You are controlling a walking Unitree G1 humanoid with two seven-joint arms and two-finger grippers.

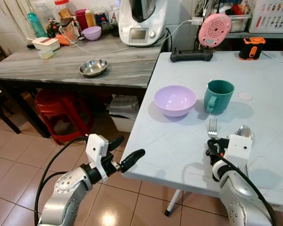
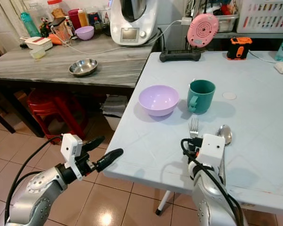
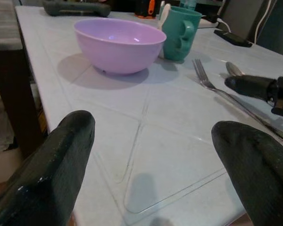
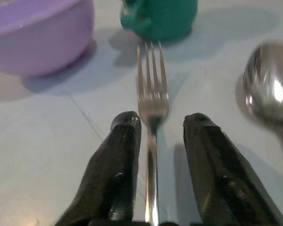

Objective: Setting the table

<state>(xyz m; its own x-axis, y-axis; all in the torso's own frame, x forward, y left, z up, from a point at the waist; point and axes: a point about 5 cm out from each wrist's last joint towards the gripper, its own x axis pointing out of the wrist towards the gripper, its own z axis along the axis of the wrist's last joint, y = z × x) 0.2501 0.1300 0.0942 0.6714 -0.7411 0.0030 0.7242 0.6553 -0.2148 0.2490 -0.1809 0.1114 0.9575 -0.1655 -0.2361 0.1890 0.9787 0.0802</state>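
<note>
On the white table (image 1: 264,75) stand a lilac bowl (image 1: 174,100) and a teal mug (image 1: 218,96) side by side. In front of the mug lie a fork (image 1: 212,127) and a spoon (image 1: 245,131), handles toward me. My right gripper (image 4: 162,122) is low over the fork's handle and open. Its fingers (image 4: 122,155) straddle the fork (image 4: 152,94) with a small gap on each side. My left gripper (image 1: 128,148) is open and holds nothing, hovering at the table's front-left edge and pointing toward the bowl (image 3: 118,44).
A grey wooden side table (image 1: 47,66) to the left carries a steel bowl (image 1: 93,67), a kitchen machine (image 1: 141,21) and bottles. Red stools (image 1: 61,110) stand beneath it. A black power strip (image 1: 188,55) and an orange tape measure (image 1: 252,47) lie at the white table's far edge.
</note>
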